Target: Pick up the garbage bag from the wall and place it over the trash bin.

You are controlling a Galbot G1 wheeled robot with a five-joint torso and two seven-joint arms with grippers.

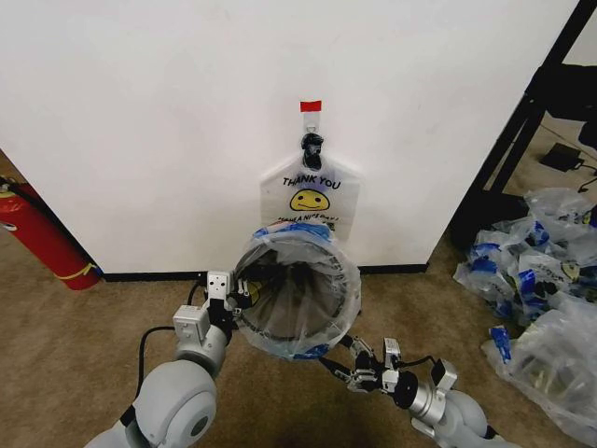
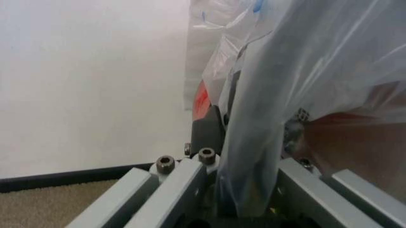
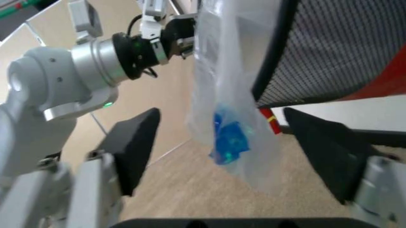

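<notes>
Bag already around the bin rim, with only the last settling left

The thin see-through plastic garbage bag with blue printed patches is off the large plain white wall and stretched around the black rim of the small round red trash bin, so I judge the task nearly finished: only seating and letting go remain. The left gripper is at the bin's left rim, its jaws pinching a fold of the bag; the right gripper is at the near right rim, jaws spread wide with a loose blue-printed flap hanging between them, untouched. A flat white "THANK YOU" smiley bag hangs on the wall behind. The film hides the red side of the bin in the head view, and I cannot tell if the far rim is fully covered.
</notes>
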